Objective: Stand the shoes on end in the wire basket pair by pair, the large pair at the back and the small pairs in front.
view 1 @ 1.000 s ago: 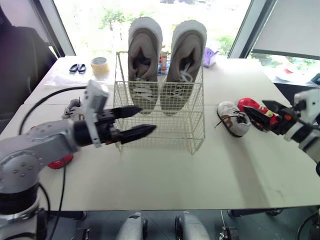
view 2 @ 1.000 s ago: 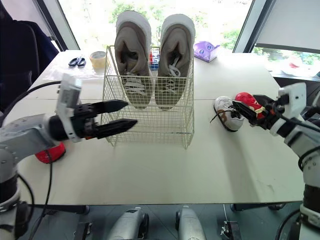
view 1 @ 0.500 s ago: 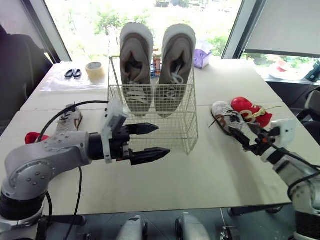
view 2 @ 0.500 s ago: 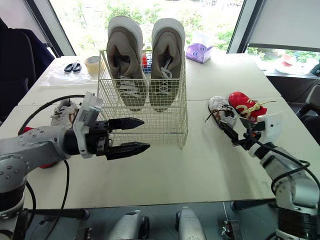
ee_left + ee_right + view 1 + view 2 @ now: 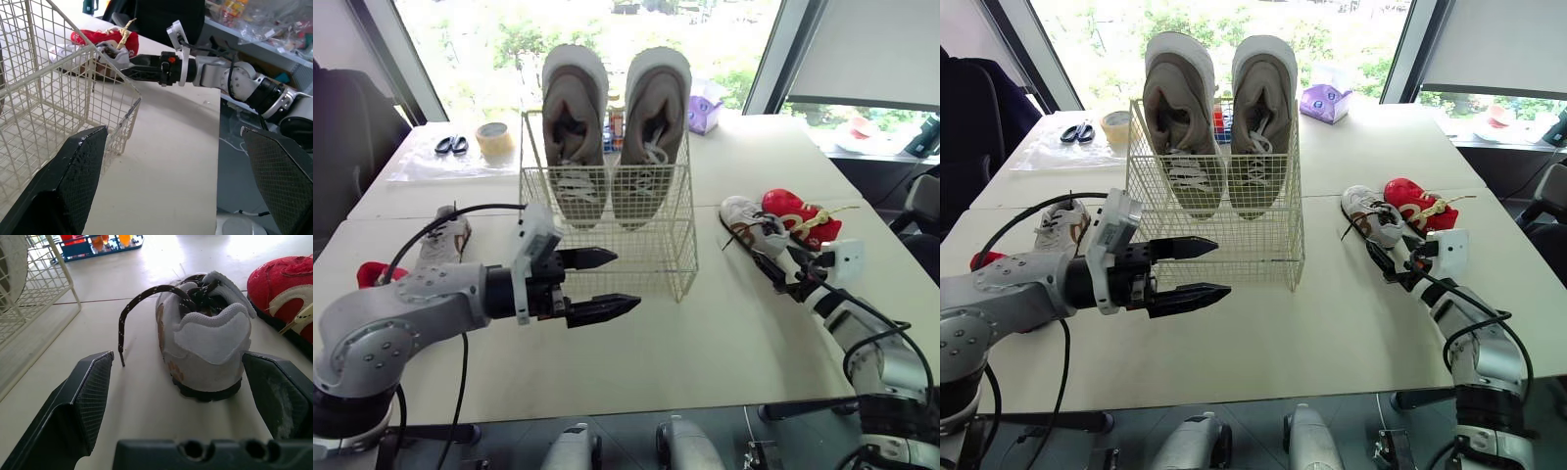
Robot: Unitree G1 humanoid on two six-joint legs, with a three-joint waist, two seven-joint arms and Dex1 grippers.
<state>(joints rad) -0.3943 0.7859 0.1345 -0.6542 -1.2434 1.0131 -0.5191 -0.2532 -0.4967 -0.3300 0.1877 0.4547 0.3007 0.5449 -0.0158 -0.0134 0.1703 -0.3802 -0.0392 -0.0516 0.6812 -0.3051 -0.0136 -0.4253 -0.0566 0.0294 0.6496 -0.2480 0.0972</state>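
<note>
The wire basket [image 5: 658,257] stands mid-table with a large grey-beige pair on end at its back, left shoe [image 5: 575,132] and right shoe [image 5: 652,127]. My left gripper [image 5: 626,280] is open and holds nothing, just in front of the basket's front wall. To the right lie a small white shoe [image 5: 205,347] with a loose dark lace and a small red shoe [image 5: 286,291]. My right gripper [image 5: 1383,262] is open, low on the table, at the white shoe's heel without touching it. Another small white shoe [image 5: 444,241] and red shoe [image 5: 370,273] lie at the left.
Scissors [image 5: 446,145] and a tape roll [image 5: 492,140] sit at the back left, a purple tissue pack [image 5: 705,110] at the back right. A black cable [image 5: 431,230] arcs over the left shoes. The table's front edge [image 5: 636,401] is near.
My right gripper has dropped to the table behind the white shoe's heel. My left gripper has reached further right along the basket's front. The camera has shifted.
</note>
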